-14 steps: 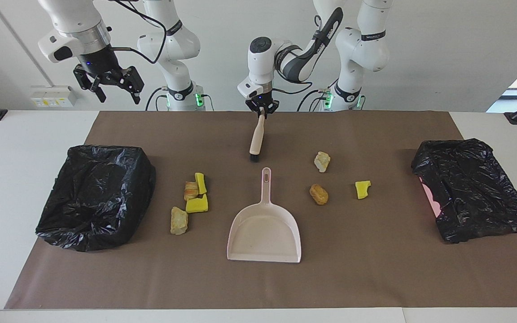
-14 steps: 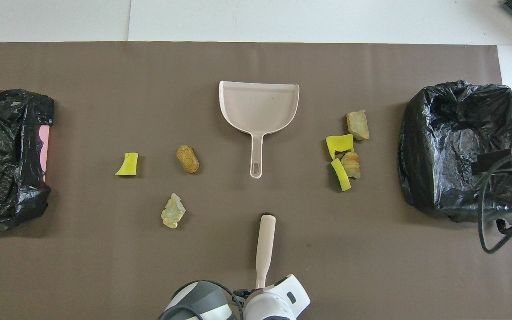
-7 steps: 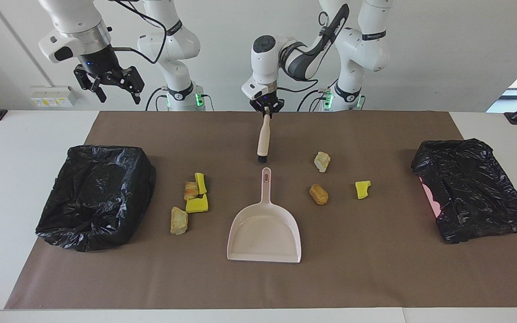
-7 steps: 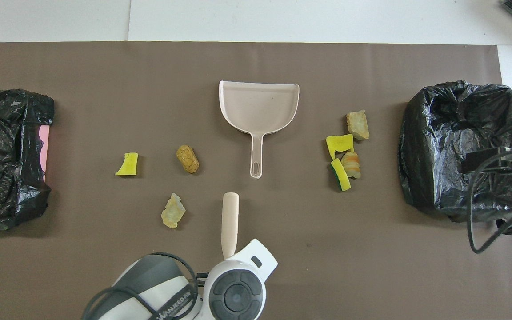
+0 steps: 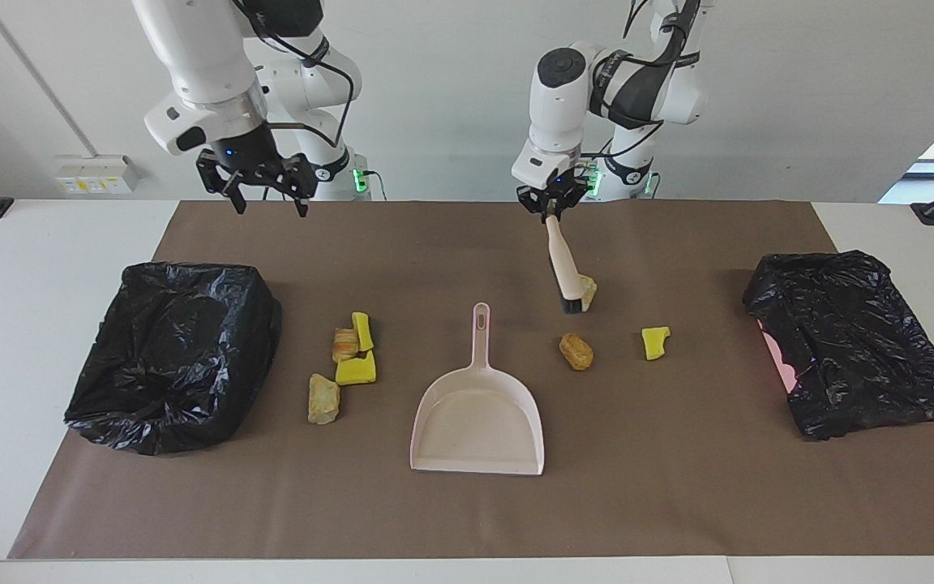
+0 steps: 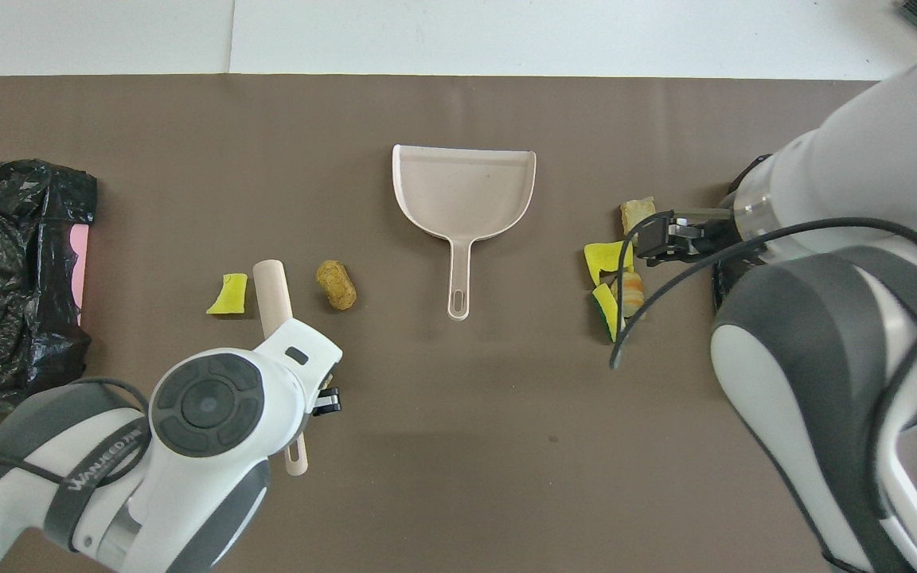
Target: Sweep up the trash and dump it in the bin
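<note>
Brush (image 5: 564, 268) position is changing: I am swinging my left gripper (image 5: 550, 209), clenched on the brush handle, away from the frame centre above the dustpan (image 5: 477, 414) handle and toward the centre-right of the facing view, so the bristles are now arriving at the cream chunk (image 5: 588, 289) there. Nearby, the brown chunk (image 5: 576, 351) and the yellow scrap (image 5: 655, 342) are lying right of the dustpan, untouched. My right gripper (image 5: 263, 180), fingers spread and holding nothing, is descending from the upper left of the frame toward the centre, above the four-scrap cluster (image 5: 345, 365) beside the open black bin (image 5: 171, 349). I am judging that sweeping is only starting: no trash is lying in the dustpan, and the second bagged bin (image 5: 852, 337) is sitting at frame right.
</note>
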### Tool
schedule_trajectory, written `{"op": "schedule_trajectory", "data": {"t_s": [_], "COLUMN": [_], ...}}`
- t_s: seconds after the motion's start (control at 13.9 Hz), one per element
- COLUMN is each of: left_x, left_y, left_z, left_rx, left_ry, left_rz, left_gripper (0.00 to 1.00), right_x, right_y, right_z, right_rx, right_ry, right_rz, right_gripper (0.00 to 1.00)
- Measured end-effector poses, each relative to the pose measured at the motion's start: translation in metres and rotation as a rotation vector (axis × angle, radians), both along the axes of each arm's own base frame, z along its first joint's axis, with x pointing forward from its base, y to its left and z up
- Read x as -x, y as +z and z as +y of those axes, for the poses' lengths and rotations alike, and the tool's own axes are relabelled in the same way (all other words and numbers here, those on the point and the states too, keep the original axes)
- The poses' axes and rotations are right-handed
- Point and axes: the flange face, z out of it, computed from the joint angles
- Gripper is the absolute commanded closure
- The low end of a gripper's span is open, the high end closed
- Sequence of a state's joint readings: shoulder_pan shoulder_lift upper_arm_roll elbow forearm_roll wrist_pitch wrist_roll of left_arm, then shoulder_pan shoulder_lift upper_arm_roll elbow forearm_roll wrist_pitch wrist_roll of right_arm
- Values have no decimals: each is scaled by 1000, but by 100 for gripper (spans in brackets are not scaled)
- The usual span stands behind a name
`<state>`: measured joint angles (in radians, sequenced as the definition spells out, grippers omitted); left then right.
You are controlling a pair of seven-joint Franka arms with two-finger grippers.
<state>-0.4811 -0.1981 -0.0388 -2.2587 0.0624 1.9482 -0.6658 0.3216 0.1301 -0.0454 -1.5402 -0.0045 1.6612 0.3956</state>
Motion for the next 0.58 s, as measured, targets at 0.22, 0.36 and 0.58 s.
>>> {"op": "schedule_trajectory", "data": {"t_s": [0.22, 0.36, 0.58], "left_x": [-42, -62, -80], "left_y": [-10, -16, -34], "left_z": [70, 113, 162], "left_rx": [25, 41, 54], "left_ry": [-33, -75, -155], "left_rz": [-1, -14, -4], "left_gripper": [100, 100, 100], "right_x": [-17, -25, -25], "right_y": [-41, -77, -131], "right_z": [47, 85, 147], "right_rx": [-2, -26, -75], "right_ry": [-45, -68, -44], "right_rz": [-17, -23, -21], "right_gripper": [0, 0, 0]}}
